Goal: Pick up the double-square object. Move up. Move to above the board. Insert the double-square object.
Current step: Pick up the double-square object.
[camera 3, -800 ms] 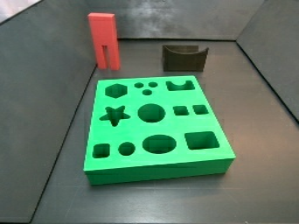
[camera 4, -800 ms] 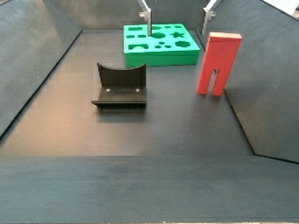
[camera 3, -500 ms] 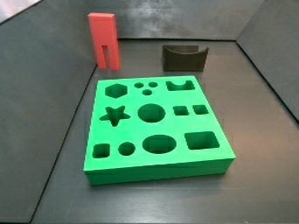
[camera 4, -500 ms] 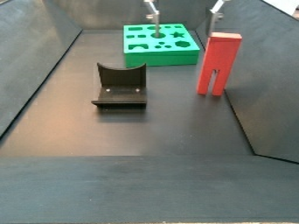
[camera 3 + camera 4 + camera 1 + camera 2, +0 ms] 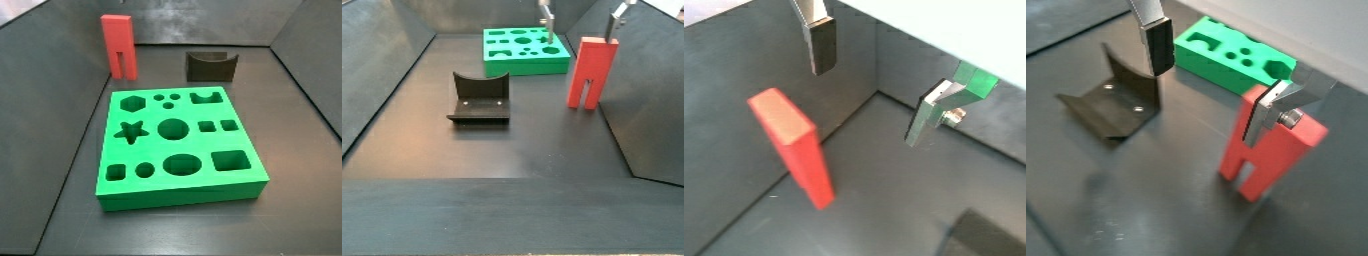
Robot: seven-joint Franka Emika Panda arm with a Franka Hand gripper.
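The double-square object [image 5: 118,45] is a tall red-orange block standing upright, slotted end down, near the back wall; it shows in both side views [image 5: 591,72] and both wrist views [image 5: 1273,150] [image 5: 794,145]. The green board [image 5: 178,140] with shaped holes lies flat on the floor, also seen in a side view [image 5: 525,48] and in both wrist views [image 5: 1233,60] [image 5: 975,80]. My gripper [image 5: 584,14] is open and empty, high above the floor, with its silver fingers [image 5: 1157,45] apart over the block's top. It is out of one side view.
A small dark block with a concave top [image 5: 478,98] sits on the dark floor apart from the board, also in a side view [image 5: 210,65] and a wrist view [image 5: 1113,95]. Grey walls [image 5: 643,90] enclose the floor.
The gripper has moved a little sideways toward the red block, still open. The block, board and dark block have not moved.
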